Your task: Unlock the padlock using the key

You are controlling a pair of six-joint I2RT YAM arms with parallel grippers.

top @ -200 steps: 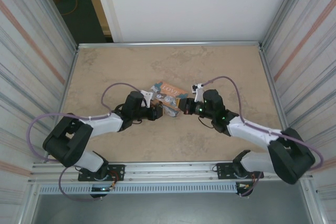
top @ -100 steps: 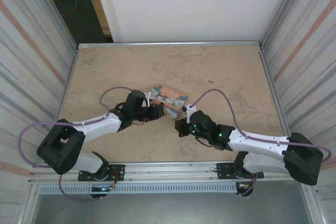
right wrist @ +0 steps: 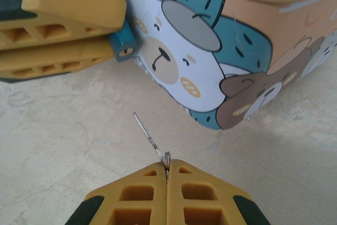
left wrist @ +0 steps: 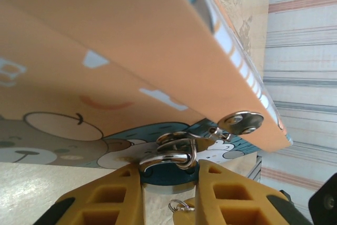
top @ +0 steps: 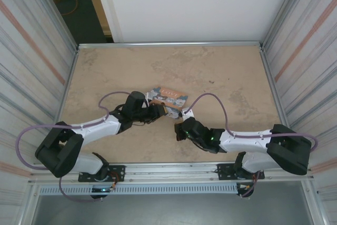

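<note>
Padlock look: small teal-blue padlock (right wrist: 124,47) with a silver shackle.
Padlock place: shackle hooked at the tin's (right wrist: 210,51) metal clasp, body clamped in the left gripper (left wrist: 169,171).
Key: thin silver key (right wrist: 149,138), pinched by the right gripper (right wrist: 167,168), tilted, tip toward the padlock, apart from it.

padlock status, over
Left gripper shut on padlock, hooked to tin. Right gripper shut on key, tip short of padlock. Path between clear.

The orange-and-teal tin (top: 169,97) near the middle of the top view is showing small white lettering reading "LOVE" on its lid, while the left wrist view's white letter fragments are staying too cropped to read.
</note>
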